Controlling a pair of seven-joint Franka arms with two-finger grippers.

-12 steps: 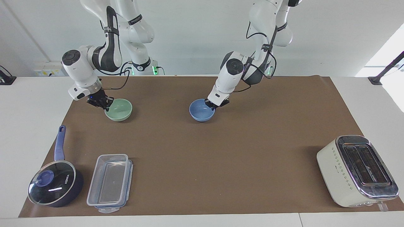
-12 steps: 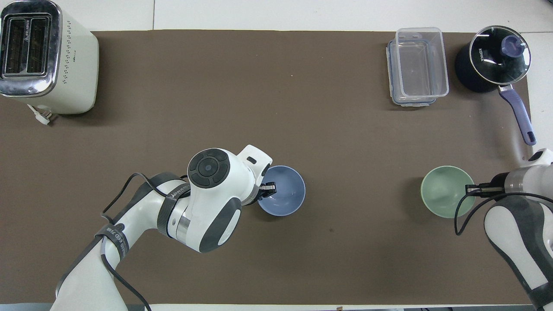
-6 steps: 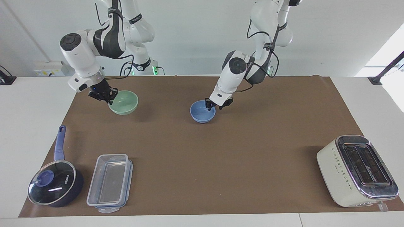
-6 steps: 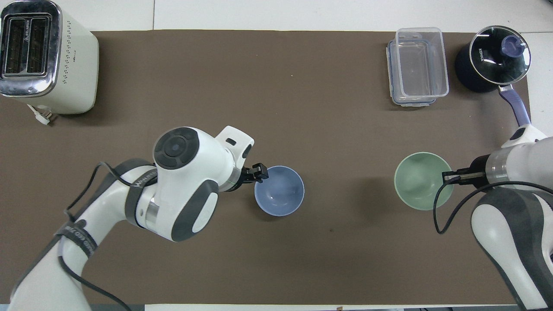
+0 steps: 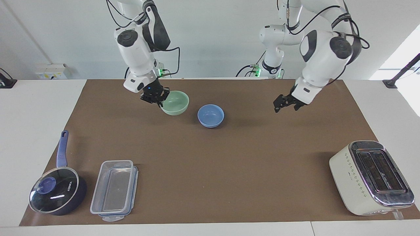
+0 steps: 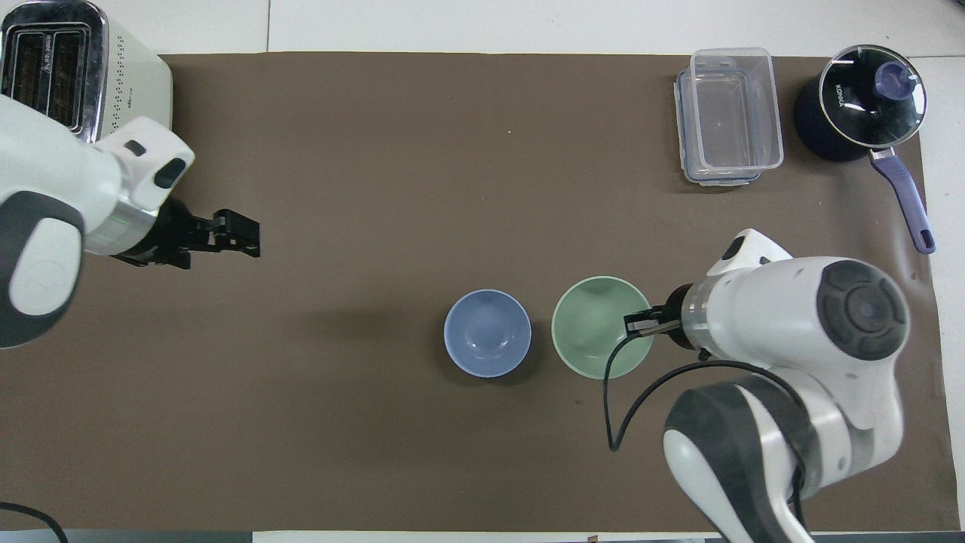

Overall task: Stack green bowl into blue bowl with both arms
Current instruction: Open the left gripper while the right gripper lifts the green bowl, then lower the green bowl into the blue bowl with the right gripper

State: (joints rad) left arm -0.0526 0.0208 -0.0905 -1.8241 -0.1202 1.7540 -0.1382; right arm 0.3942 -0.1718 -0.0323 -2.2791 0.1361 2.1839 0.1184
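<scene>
A: Brown mat across the whole bench (image 5: 210, 170), and the two white arms above it doing very different jobs. The right arm is the one working; the left looks to be still moving away, well off toward its own end.

B: Why so far out, do you reckon?

A: My guess is it wants to be clear of the stacking lane. The left gripper (image 5: 285, 104) hangs over bare mat, its fingers spread wide with nothing between them. The toaster (image 5: 372, 177) at that end is well apart from it.

B: And the pan (image 5: 54, 193) and the clear container (image 5: 114, 190)?

A: Parked at the right arm's end, farther from the robots than the bowls, out of the action. Now the bowls. The blue bowl (image 5: 210, 115) sits upright on the mat near the middle, mouth up, nothing touching it. That's the receiver, so flat and free makes sense.

B: The green one's up, isn't it?

A: Looks it. The green bowl (image 5: 175, 102) is carried just beside the blue one, toward the right arm's end, with a shadow on the mat beneath it. The right gripper (image 5: 158, 98) is pinching its rim, one finger inside the wall and one outside.

B: Why the rim?

A: It keeps the bowl level, mouth up, and leaves the underside free to drop into the blue bowl. From overhead the two rims read as side by side, not overlapping, so the stack isn't made yet.
</scene>
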